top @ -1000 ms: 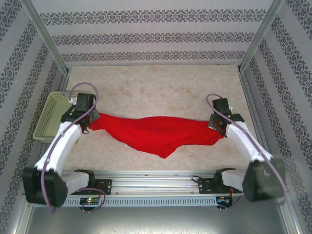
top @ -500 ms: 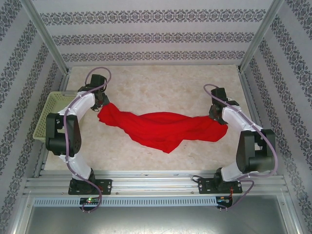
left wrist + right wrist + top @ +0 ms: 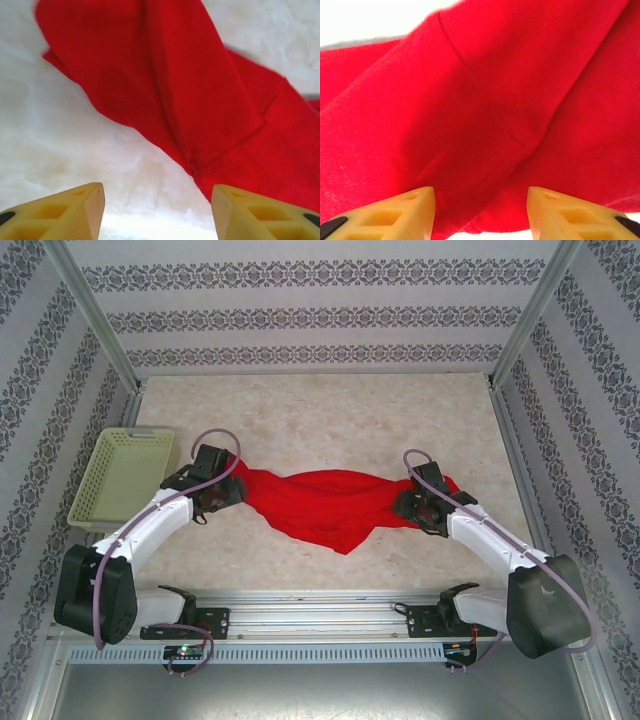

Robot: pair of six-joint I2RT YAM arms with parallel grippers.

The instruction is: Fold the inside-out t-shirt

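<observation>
The inside-out t-shirt (image 3: 325,502) lies bunched in a long red strip across the middle of the table, a pointed flap hanging toward the near edge. My left gripper (image 3: 232,490) hovers at its left end, open; in the left wrist view the red cloth (image 3: 200,90) spreads ahead of the yellow fingers (image 3: 75,212) and only bare table lies between them. My right gripper (image 3: 408,506) is over the shirt's right part, open, with the red folds (image 3: 485,100) under and ahead of its fingers (image 3: 555,212), nothing pinched.
A pale green basket (image 3: 125,475) stands at the table's left edge, just beyond the left arm. The marble-patterned table (image 3: 320,410) has free room behind the shirt. Patterned walls and metal posts close in both sides.
Both grippers have let go of the shirt's ends and opened. The shirt dropped onto the table and bunched inward. Both arms moved toward the back, then came forward and in toward the cloth.
</observation>
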